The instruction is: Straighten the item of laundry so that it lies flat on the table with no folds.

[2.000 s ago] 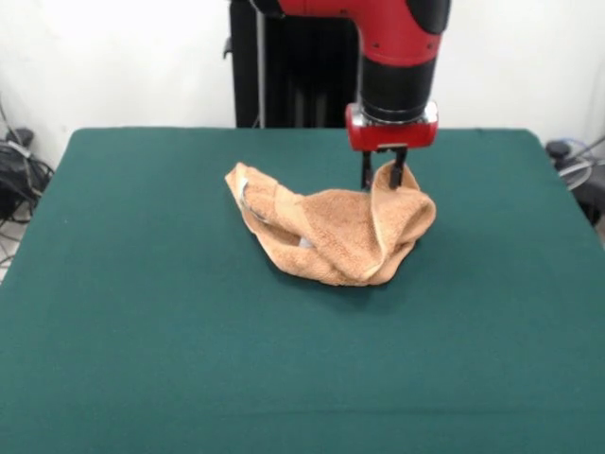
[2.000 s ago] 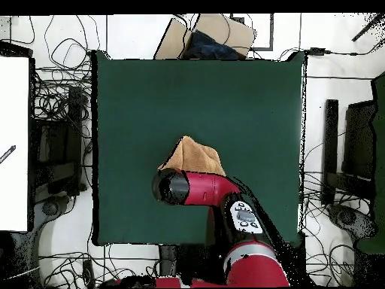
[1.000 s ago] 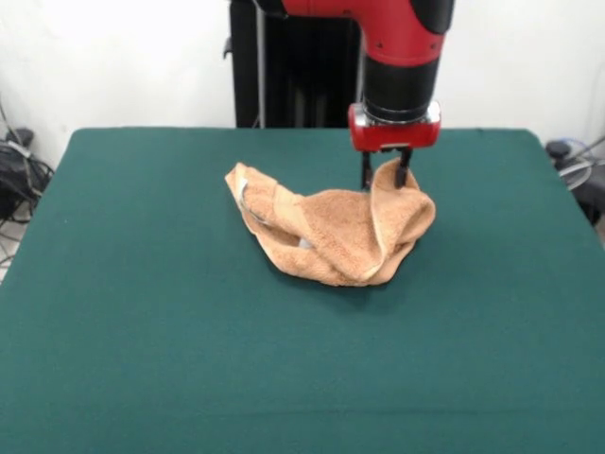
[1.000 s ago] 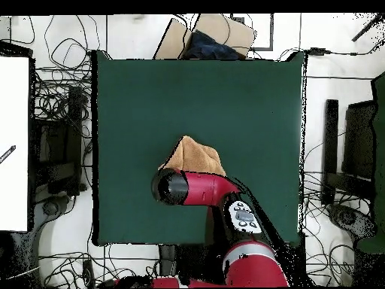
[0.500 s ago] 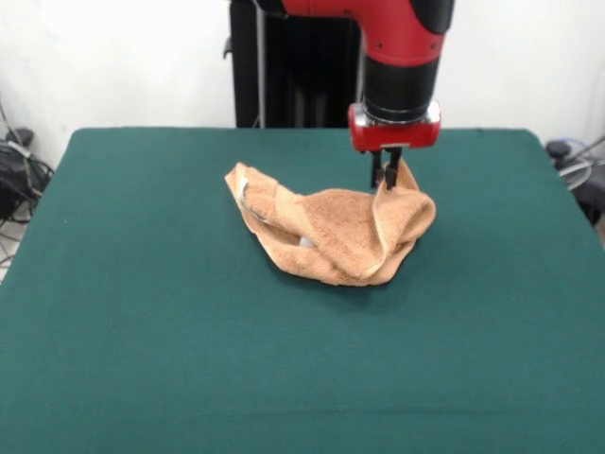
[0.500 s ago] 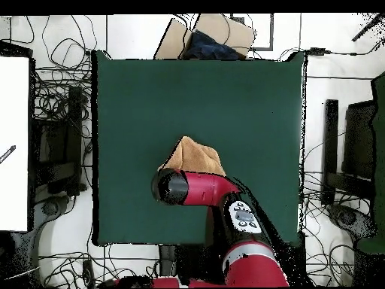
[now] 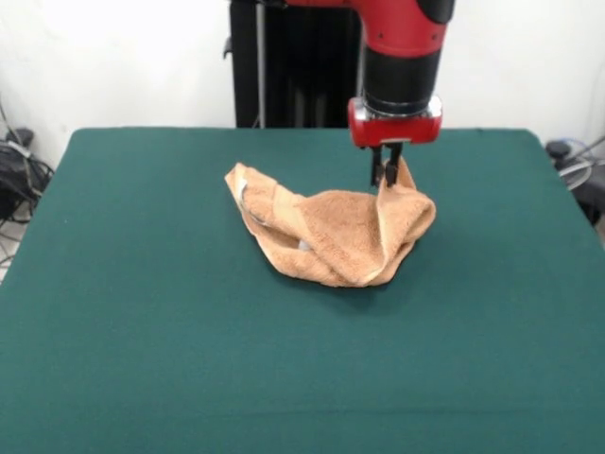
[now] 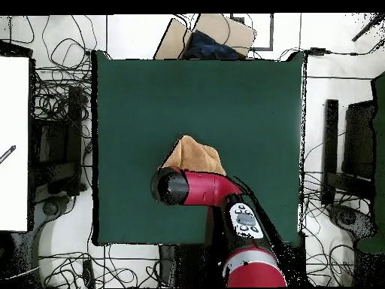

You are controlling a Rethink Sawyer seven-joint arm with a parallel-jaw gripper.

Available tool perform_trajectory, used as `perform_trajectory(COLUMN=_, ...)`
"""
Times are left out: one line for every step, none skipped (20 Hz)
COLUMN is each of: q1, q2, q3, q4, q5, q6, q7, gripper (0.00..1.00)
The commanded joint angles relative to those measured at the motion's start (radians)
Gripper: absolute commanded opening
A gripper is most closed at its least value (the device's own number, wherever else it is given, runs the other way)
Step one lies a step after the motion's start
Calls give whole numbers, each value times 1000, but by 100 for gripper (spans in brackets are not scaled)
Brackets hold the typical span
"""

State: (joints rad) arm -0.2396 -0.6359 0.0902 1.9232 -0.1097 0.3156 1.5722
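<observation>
Gripper (image 7: pixel 386 176), clenched on the raised corner of crumpled towel (image 7: pixel 331 233), centre-right of green table (image 7: pixel 142 312); step: grasp made; next move likely calls for lifting and drawing outward to unfold.

From above, the arm (image 8: pixel 197 187) covers the gripper and the near part of the towel (image 8: pixel 194 156), while in the front view the arm's upper part runs off the top edge and the table (image 7: pixel 142 378) is cut at the bottom.
</observation>
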Motion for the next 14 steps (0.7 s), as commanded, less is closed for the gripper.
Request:
perform_trajectory(q1=6, q2=-133, q3=88, q4=44, q5=46, q6=100, q7=126, gripper=0)
perform_trajectory(q1=5, q2=-150, q3=88, q4=57, q5=52, q6=108, q7=129, gripper=0)
perform_trajectory(q1=4, q2=-167, q3=89, q4=70, q5=58, q6=117, q7=132, gripper=0)
perform_trajectory(q1=6, q2=-191, q3=84, q4=80, q5=63, q6=133, q7=133, gripper=0)
perform_trajectory(q1=8, q2=-216, q3=80, q4=89, q5=67, q6=151, q7=131, gripper=0)
perform_trajectory(q1=9, q2=-237, q3=76, q4=97, q5=73, q6=170, q7=129, gripper=0)
perform_trajectory(q1=10, q2=-257, q3=71, q4=104, q5=78, q6=190, q7=127, gripper=0)
perform_trajectory(q1=11, q2=-271, q3=69, q4=107, q5=82, q6=204, q7=125, gripper=0)
perform_trajectory(q1=11, q2=-281, q3=69, q4=112, q5=86, q6=210, q7=125, gripper=0)
perform_trajectory(q1=11, q2=-291, q3=69, q4=117, q5=90, q6=216, q7=125, gripper=0)
perform_trajectory(q1=11, q2=-301, q3=69, q4=124, q5=94, q6=223, q7=123, gripper=0)
perform_trajectory(q1=3, q2=-309, q3=74, q4=131, q5=99, q6=228, q7=117, gripper=0)
perform_trajectory(q1=-4, q2=-316, q3=79, q4=139, q5=104, q6=233, q7=110, gripper=0)
perform_trajectory(q1=-16, q2=-328, q3=83, q4=151, q5=107, q6=238, q7=99, gripper=0)
